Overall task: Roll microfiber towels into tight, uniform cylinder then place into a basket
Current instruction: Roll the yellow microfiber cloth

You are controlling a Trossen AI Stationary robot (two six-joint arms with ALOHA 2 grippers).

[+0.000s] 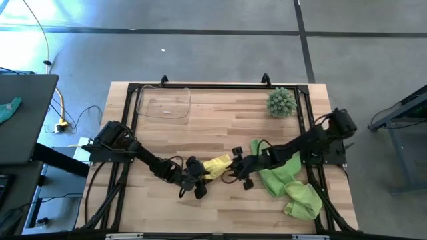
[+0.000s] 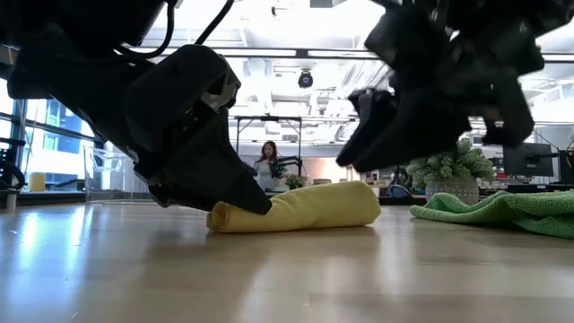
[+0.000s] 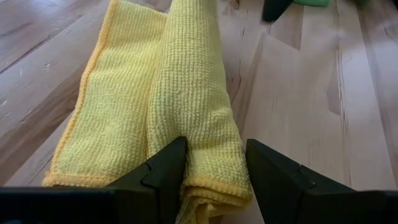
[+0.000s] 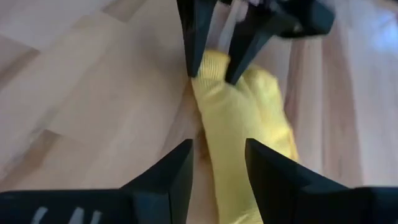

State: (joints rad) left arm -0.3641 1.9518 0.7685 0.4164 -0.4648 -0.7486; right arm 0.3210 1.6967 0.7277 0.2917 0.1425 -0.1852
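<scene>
While the yellow towel [image 2: 296, 208] lies rolled on the table [image 1: 220, 130] between my two arms, the roll is what I worry about most: in the left wrist view one layer lies flat beside the rolled part, so the cylinder looks loose along that edge, and if either end lets go or lifts unevenly I judge that it could spring open or sag in the middle. The left end effector [image 3: 214, 171] is pinched on the near end of the roll, its fingers part-way open with the cloth bunched between them and touching both, so I count it as holding the towel. The right end effector [image 4: 217, 165] sits at the opposite end, facing the left one; its fingers stand apart with the yellow cloth between them, but I cannot tell from here whether they press on it or only straddle it, and in the level view it appears to hang just above the roll's end. If that side is not gripping, a lift by the left alone would drag the roll and unwind it. The two green towels [image 1: 287, 180] lie unrolled just behind the right end effector, close enough to snag on a swing back. The basket [image 1: 163, 103] stands well away, beyond the left end effector toward the far edge of the table.
</scene>
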